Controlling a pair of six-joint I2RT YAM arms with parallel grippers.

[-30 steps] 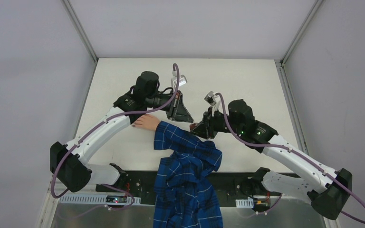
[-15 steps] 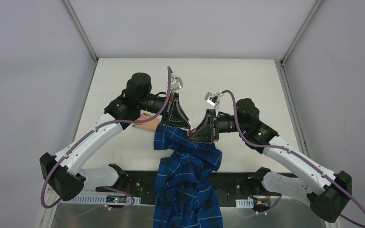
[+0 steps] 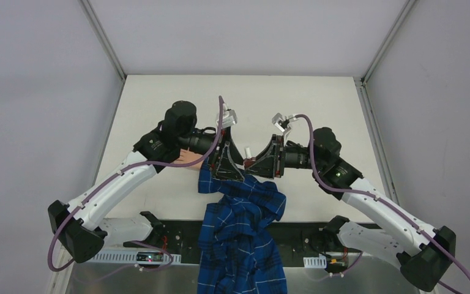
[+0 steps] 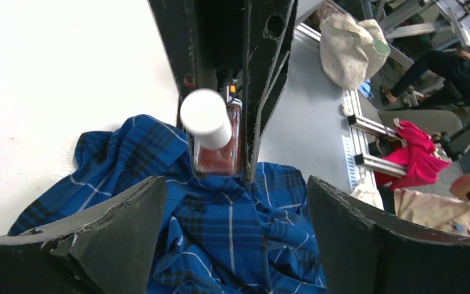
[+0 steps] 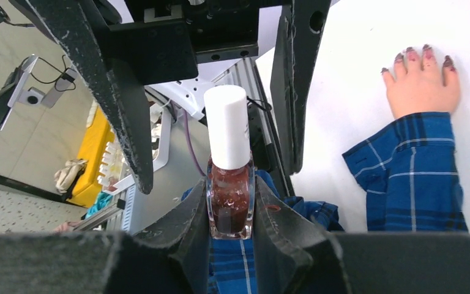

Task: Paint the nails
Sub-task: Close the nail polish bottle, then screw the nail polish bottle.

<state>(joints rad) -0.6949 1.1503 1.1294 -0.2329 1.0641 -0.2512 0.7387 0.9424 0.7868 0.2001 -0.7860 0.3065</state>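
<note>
A pale hand [image 5: 421, 86] lies flat on the white table [image 5: 367, 37], and its nails [image 5: 410, 55] are dark reddish-purple. A blue plaid sleeve [image 5: 410, 177] covers the wrist. My right gripper [image 5: 229, 226] is shut on a small glass polish bottle [image 5: 229, 205] with a white cap [image 5: 226, 125]. My left gripper [image 4: 235, 233] stands open, its fingers [image 5: 119, 98] on either side of the cap without touching it. In the top view both grippers [image 3: 232, 164] [image 3: 254, 165] meet above the sleeve [image 3: 238, 202], right of the hand [image 3: 188, 158].
The sleeve's bunched cloth [image 4: 232, 226] lies under both grippers and hangs over the table's near edge [image 3: 245, 257]. White table [image 3: 318, 98] stretches behind the arms. Grey walls enclose the table on three sides.
Both grippers turned and shifted a little over the sleeve. My left gripper, shut before, has opened around the white cap. My right gripper kept hold of the bottle.
</note>
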